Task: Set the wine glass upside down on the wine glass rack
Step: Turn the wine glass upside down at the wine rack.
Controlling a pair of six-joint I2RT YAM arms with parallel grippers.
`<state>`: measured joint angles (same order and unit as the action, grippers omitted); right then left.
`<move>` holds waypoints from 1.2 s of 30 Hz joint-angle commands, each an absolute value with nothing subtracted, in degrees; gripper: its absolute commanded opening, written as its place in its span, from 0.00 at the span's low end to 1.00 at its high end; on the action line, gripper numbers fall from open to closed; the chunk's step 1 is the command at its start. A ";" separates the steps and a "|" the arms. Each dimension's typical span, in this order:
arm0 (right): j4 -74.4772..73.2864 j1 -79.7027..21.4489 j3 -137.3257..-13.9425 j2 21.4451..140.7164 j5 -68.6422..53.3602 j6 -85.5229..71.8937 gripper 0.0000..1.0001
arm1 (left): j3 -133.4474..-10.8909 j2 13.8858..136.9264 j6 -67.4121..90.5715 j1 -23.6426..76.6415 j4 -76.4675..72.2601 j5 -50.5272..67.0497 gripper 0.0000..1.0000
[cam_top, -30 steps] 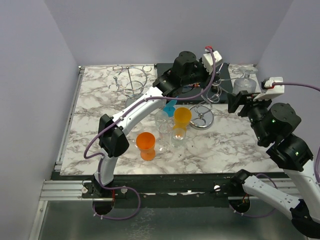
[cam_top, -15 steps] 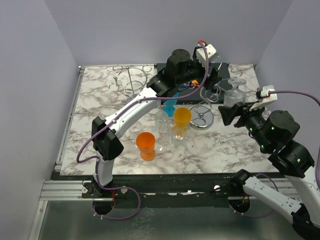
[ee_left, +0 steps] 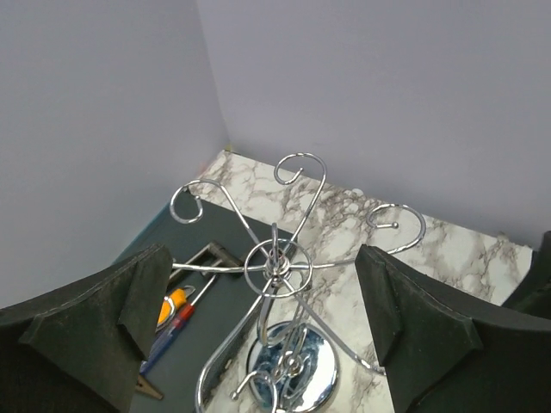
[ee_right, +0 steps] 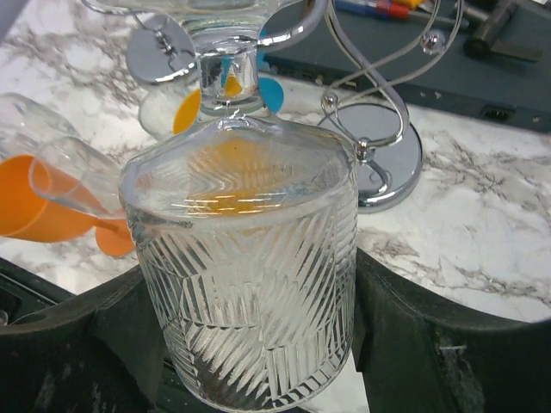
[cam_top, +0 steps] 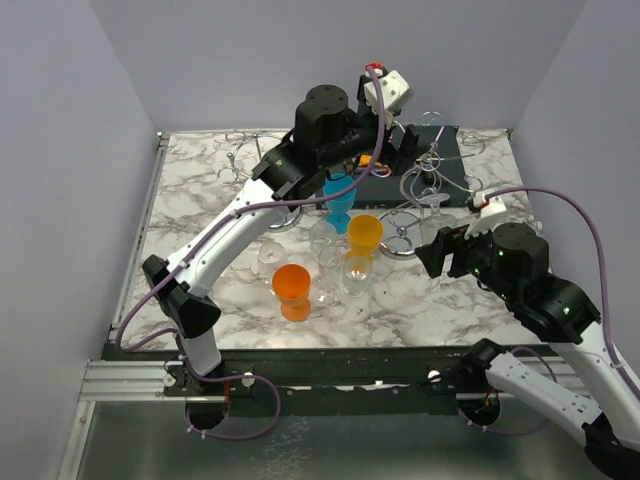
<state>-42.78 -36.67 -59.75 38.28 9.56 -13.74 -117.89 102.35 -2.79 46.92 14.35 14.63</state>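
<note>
- Since the earlier frame, the left pincer (ee_left: 263,284) has gone from clenched to fully released. It has risen clear above the wine glass rack (ee_left: 275,265) and carries nothing.
- Meanwhile the right pincer (ee_right: 250,323) has swung in toward the rack. It is grasping the wine glass (ee_right: 250,258) by the bowl, above the surface (cam_top: 190,190) and just short of the chrome arms.
- Step in hand, as judged: bring the stem to a free hook. Approach level with that arm and slide the stem in from its open end. Release only once the foot rests on the wire.
- Keep the bowl off neighbouring arms.
- Orientation: the long axis runs across the pincer's reach. The mouth faces down, and the stem and foot point up. The bowl must finish below the foot.
</note>
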 commanded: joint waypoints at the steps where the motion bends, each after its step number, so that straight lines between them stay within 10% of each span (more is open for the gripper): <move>1: -38.86 -36.54 -58.01 37.92 11.12 -14.06 0.00 | -113.94 96.57 -7.19 46.64 17.99 11.37 0.97; 36: 2.06 -36.54 -37.85 37.08 20.27 -3.87 0.01 | -97.95 87.44 -12.35 46.31 22.94 9.54 0.90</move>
<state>-8.36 -36.32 -38.68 36.47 19.64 -5.63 -99.11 89.06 -11.79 46.57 22.83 11.00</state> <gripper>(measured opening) 0.731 0.907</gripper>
